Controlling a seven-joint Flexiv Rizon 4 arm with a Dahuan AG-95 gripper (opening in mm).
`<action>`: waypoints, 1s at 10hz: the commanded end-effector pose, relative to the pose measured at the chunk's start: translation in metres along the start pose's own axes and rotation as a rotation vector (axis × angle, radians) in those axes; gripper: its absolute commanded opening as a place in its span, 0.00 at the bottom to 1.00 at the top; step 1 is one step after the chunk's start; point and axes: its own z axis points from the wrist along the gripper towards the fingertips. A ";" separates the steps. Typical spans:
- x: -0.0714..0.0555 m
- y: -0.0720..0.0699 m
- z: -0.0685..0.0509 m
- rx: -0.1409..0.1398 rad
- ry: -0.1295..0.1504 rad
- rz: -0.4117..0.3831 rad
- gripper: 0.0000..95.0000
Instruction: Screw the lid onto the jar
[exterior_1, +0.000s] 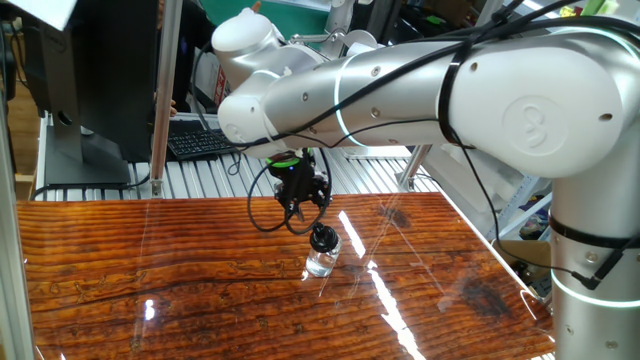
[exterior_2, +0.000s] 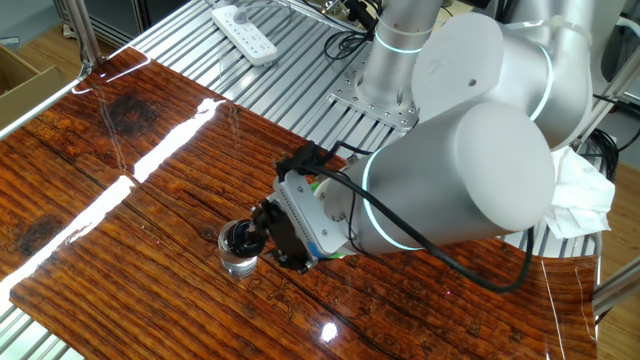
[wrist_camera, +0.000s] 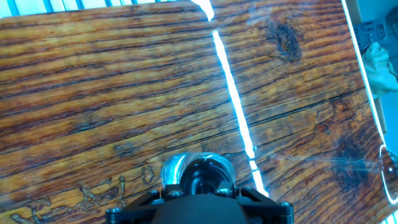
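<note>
The jar (exterior_1: 321, 263) stands mid-table on the wooden top (exterior_1: 150, 270), the lid (exterior_1: 323, 238) seated on its mouth. The gripper (exterior_1: 316, 228) sits at the lid — whether clenched or released I cannot tell. Judging the step as mid-screwing — next, regrip squarely and twist.

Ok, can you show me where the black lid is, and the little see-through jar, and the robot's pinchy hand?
lid (exterior_1: 323, 238): one fixed view, its dark top.
jar (exterior_1: 320, 264): one fixed view, its clear glass wall under the lid.
gripper (exterior_2: 262, 226): the other fixed view, between its black fingertips beside the lid.
</note>
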 end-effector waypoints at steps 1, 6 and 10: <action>0.000 -0.001 0.002 -0.004 -0.001 -0.008 0.40; 0.000 0.001 0.005 -0.005 -0.003 -0.004 0.20; -0.001 0.002 0.008 -0.006 -0.008 -0.003 0.40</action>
